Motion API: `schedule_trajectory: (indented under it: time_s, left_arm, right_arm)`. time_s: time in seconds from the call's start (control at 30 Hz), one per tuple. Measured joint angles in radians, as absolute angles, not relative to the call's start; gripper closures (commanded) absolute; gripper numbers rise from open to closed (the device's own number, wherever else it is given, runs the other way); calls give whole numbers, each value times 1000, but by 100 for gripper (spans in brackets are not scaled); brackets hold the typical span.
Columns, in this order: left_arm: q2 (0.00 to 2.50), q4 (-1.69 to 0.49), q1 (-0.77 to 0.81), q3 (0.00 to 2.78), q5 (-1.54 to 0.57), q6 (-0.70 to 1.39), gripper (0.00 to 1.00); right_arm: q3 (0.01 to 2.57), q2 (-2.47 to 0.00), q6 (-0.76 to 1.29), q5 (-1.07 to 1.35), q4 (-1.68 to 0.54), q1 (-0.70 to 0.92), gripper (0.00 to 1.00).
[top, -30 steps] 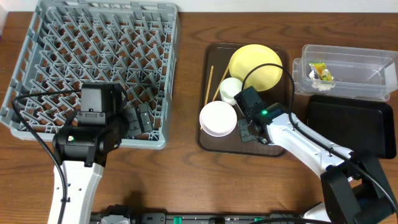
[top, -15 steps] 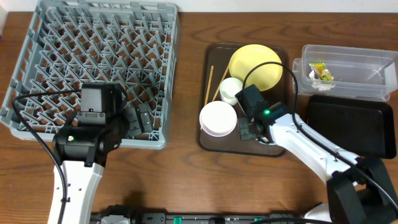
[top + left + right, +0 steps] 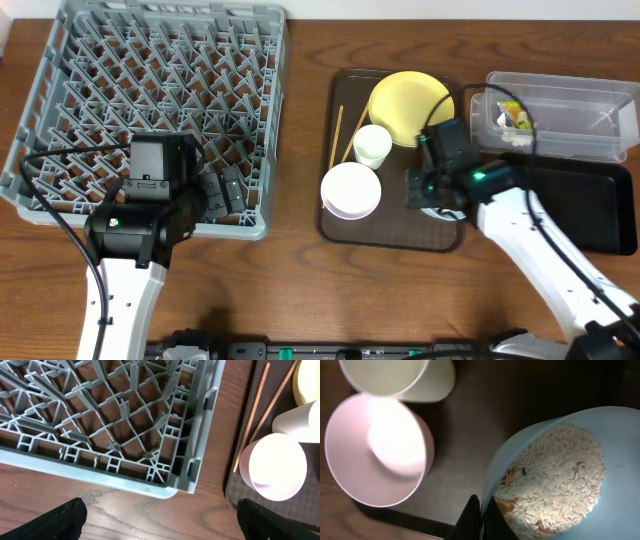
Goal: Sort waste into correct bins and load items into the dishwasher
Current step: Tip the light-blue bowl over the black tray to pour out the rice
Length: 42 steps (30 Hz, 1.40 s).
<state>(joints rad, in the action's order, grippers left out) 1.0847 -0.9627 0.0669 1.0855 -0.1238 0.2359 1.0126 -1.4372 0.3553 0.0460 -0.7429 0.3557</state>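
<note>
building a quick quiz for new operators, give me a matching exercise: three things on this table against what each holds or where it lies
Things
1. light blue round bowl
2. clear deep rectangular plastic tub
3. two thin wooden chopsticks

States
a. holds a yellow-green printed snack wrapper
b. lie on the dark brown serving tray, along its edge nearest the grey plastic dish rack
c. holds pale rice-like crumbs

Pairs: 1-c, 2-a, 3-b

**Overhead view:** fixed above, facing straight down, far enough to take in the whole surface (image 3: 300, 290).
**Left wrist view:** nearer, looking down on one corner of the dish rack (image 3: 125, 420) and the serving tray (image 3: 295, 515) edge.
**Right wrist view:** closest, facing down onto the light blue bowl (image 3: 620, 520).

The white bowl (image 3: 350, 190) appears in all three.
</note>
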Motion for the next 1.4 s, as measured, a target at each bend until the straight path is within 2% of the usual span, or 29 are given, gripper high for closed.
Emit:
schedule_trajectory:
  time_s: [0.73, 1.13, 1.4]
  left_arm:
    - [1085, -962, 67, 1085, -124, 236, 1]
    - [1085, -962, 67, 1085, -124, 236, 1]
    - [1085, -969, 67, 1085, -124, 236, 1]
  right_arm:
    - [1013, -1402, 162, 522, -734, -324, 99]
    - [1013, -1617, -6, 935, -666, -543, 99]
    - [1014, -1776, -35, 1198, -607, -679, 99]
